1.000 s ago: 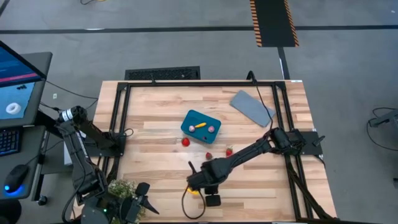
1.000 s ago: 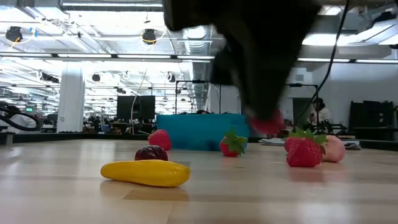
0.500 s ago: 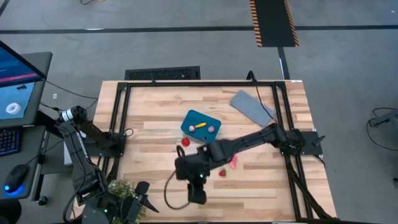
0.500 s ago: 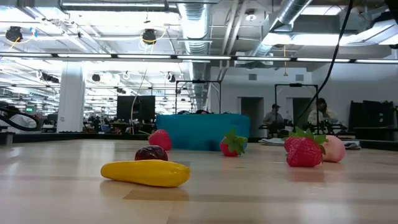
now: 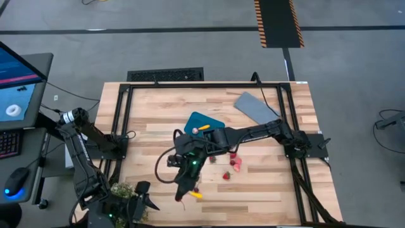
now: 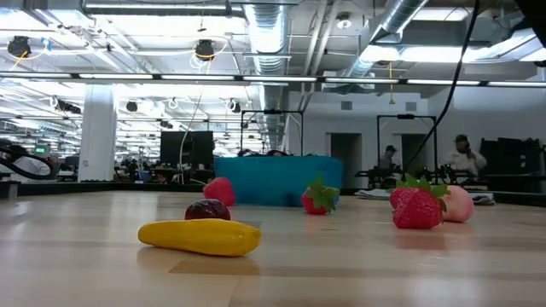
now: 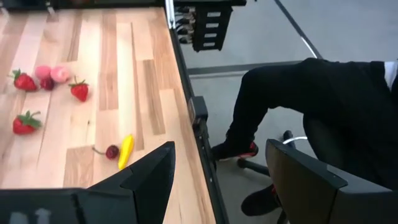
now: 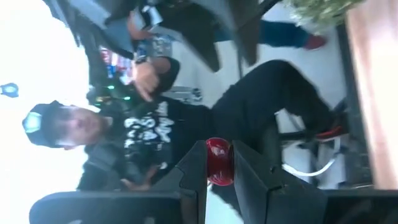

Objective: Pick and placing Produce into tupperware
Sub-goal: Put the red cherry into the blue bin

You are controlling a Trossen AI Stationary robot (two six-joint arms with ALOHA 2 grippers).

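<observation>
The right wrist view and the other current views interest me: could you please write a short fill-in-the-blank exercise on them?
1. The right gripper is shut on a small ___ fruit.
2. The long piece in front of the dark cherry is ___ in colour.
3. The left gripper, by the leafy plant, has its fingers ___.

Missing words: red; yellow; open.

Both arms are dark, built of slim black links joined by chunkier rounded joints. The left arm (image 5: 82, 152) has a pale grey cap at its far joint, and the right arm (image 5: 253, 134) trails a thin black cable looping beneath its wrist. Each gripper has flat, angular black fingers (image 7: 152, 177).
</observation>
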